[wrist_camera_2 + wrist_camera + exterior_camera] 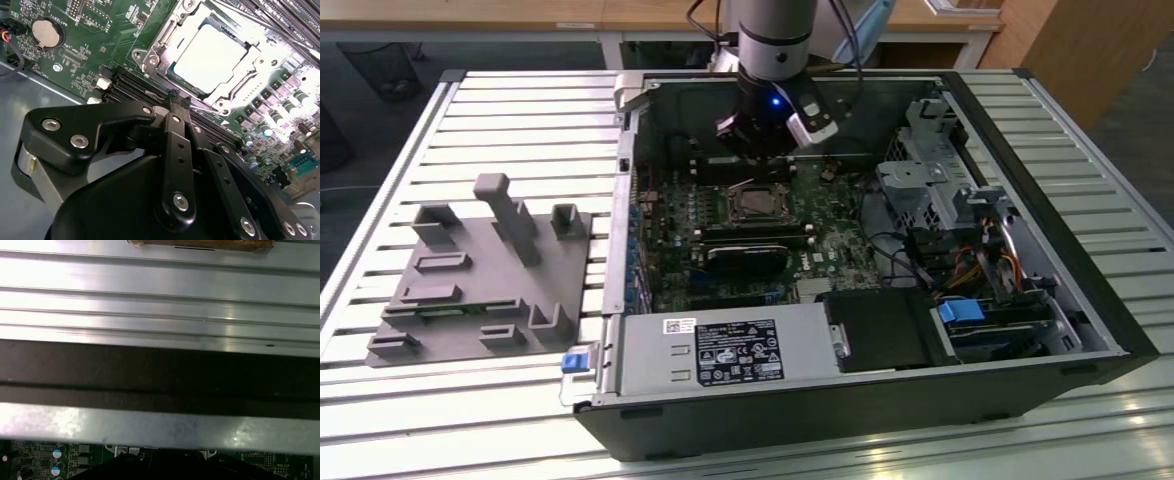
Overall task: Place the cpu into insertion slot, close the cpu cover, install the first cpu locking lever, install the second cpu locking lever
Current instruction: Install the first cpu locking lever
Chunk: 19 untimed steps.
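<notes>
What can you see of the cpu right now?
The cpu is a flat square chip with a pale, glaring metal top, lying level in the slot on the green board. The grey metal cover frames its edges, top showing through the window. Nothing else touches it; the gripper sits beside the socket, fingers together, empty.

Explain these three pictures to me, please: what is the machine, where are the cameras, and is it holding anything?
It is one robot arm reaching into an opened computer case that lies on a slatted metal table. The exterior view looks on from off the arm; both wrist views come from cameras riding on it. In the second wrist view its tool, black fingers pressed together and holding nothing, sits just beside the insertion slot on the green circuit board. The cpu already lies in the slot, framed by the cpu cover. A grey plastic fixture sits at the exterior view's left.
</notes>
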Available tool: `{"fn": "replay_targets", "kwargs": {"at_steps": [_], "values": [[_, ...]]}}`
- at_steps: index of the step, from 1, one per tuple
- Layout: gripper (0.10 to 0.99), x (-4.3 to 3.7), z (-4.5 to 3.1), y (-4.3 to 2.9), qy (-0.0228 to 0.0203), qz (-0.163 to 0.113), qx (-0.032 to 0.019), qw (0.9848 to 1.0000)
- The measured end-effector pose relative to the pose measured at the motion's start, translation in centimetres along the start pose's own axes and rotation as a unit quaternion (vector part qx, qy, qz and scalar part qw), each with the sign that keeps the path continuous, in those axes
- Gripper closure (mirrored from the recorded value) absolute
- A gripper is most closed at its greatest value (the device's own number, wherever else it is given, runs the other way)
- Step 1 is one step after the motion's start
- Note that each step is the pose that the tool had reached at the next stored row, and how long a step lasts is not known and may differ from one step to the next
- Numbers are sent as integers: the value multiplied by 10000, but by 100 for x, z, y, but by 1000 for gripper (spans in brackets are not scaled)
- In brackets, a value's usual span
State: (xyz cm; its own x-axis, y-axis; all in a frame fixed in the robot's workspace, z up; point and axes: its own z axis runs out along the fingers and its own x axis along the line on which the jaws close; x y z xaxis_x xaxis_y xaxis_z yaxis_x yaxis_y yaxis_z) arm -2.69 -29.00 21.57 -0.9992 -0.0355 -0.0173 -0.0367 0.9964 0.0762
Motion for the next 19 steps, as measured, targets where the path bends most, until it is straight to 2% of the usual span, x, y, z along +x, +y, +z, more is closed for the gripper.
{"fn": "replay_targets", "kwargs": {"at_steps": [19], "values": [[980,-36,55,-5,0,0,0,10000]]}}
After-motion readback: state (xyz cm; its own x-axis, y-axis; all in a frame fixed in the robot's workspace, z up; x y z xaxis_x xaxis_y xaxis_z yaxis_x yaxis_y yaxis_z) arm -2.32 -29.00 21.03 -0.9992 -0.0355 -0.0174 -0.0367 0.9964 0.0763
